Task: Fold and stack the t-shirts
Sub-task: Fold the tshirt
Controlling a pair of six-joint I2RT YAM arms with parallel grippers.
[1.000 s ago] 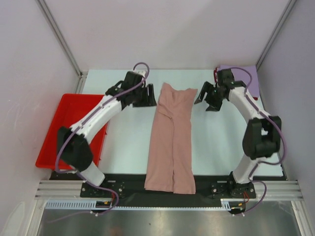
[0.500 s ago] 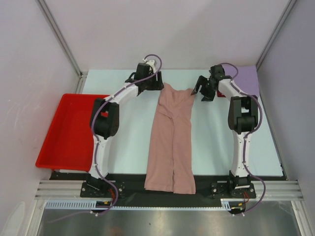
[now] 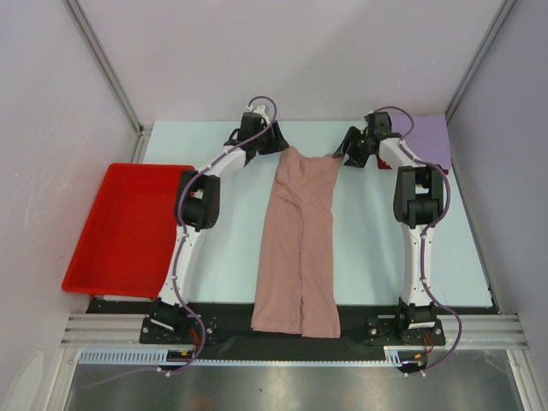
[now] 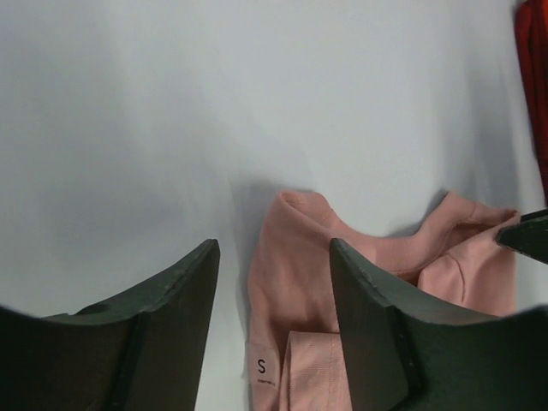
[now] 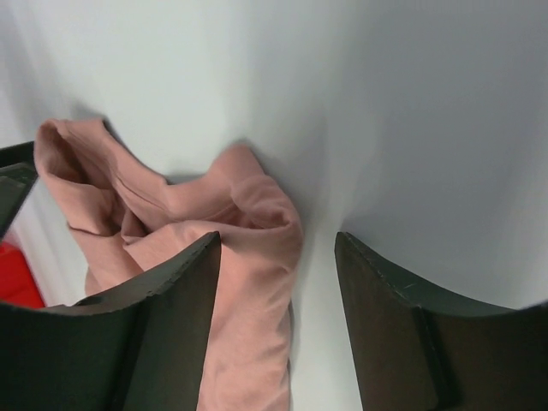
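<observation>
The dusty-pink t-shirt (image 3: 300,244) lies folded into a long narrow strip down the middle of the table, print hidden. My left gripper (image 3: 276,147) is open at its far left corner. In the left wrist view the cloth (image 4: 295,274) with a white "S" tag (image 4: 259,368) lies between the open fingers (image 4: 171,308). My right gripper (image 3: 342,154) is open at the far right corner. In the right wrist view the pink corner (image 5: 257,223) lies between the open fingers (image 5: 394,317). A folded lavender tee (image 3: 428,137) lies at the far right. A red tee shows under it.
A red plastic tray (image 3: 128,227) stands at the left edge of the table. Metal frame posts rise at the far corners. The black rail with both arm bases runs along the near edge.
Both arms have stretched further out and lowered their grippers onto the far corners of the pink shirt. The shirt has not moved.
</observation>
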